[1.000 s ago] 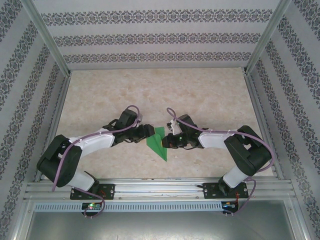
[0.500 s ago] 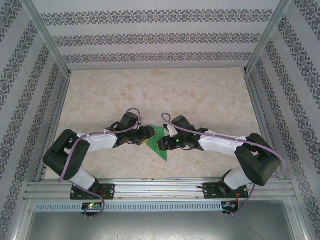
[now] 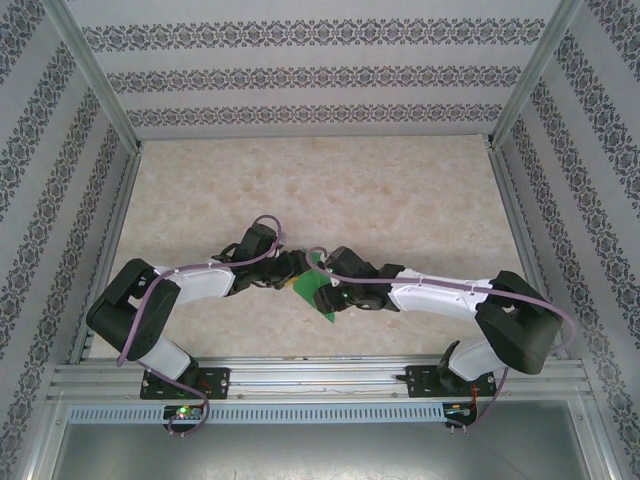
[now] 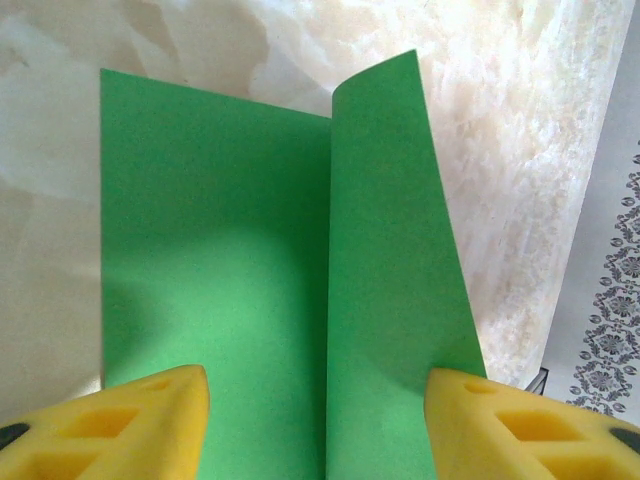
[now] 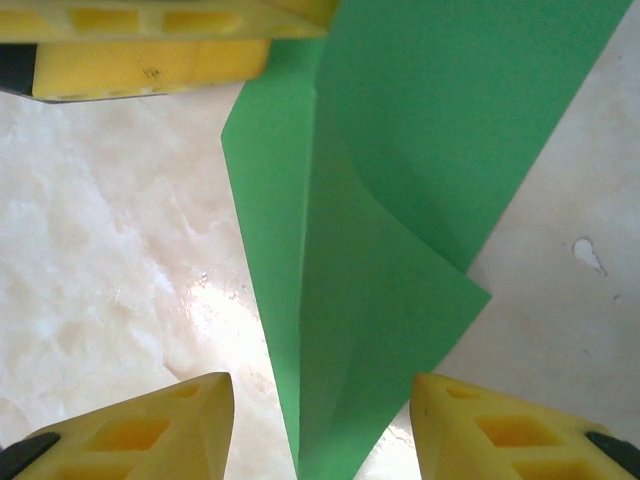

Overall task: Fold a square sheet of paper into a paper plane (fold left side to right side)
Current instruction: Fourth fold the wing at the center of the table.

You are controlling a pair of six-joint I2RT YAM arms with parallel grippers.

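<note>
Well, the green paper (image 4: 220, 250) lies on the marble-patterned table (image 3: 300, 180) between the two arms, near the front edge, and it is already partly folded. One flap (image 4: 390, 250) stands up along a straight crease, and the end nearest my right wrist camera tapers to a point.

I judge it to be very light and thin. It should be limp enough to curl under its own weight, yet quick to take a crease (and just as quick to take a wrong one). It will probably slide on this smooth top if pushed from one side only. I would take it by the free edge of the raised flap and pin the flat part down with the other arm.

The left gripper (image 4: 315, 430) hovers low over the sheet with its fingers (image 4: 130, 420) apart, straddling the paper and clamping nothing. The right gripper (image 5: 320, 430) is likewise spread, with the pointed end between its fingers and not pinched.

Compared with a second ago, the right arm has turned its gripper, with the fingers in nearly the same place. Its wrist now covers much of the paper from above, where before it sat at the sheet's right edge. The left arm has settled lower, and its gripper is in about the same spot.
</note>
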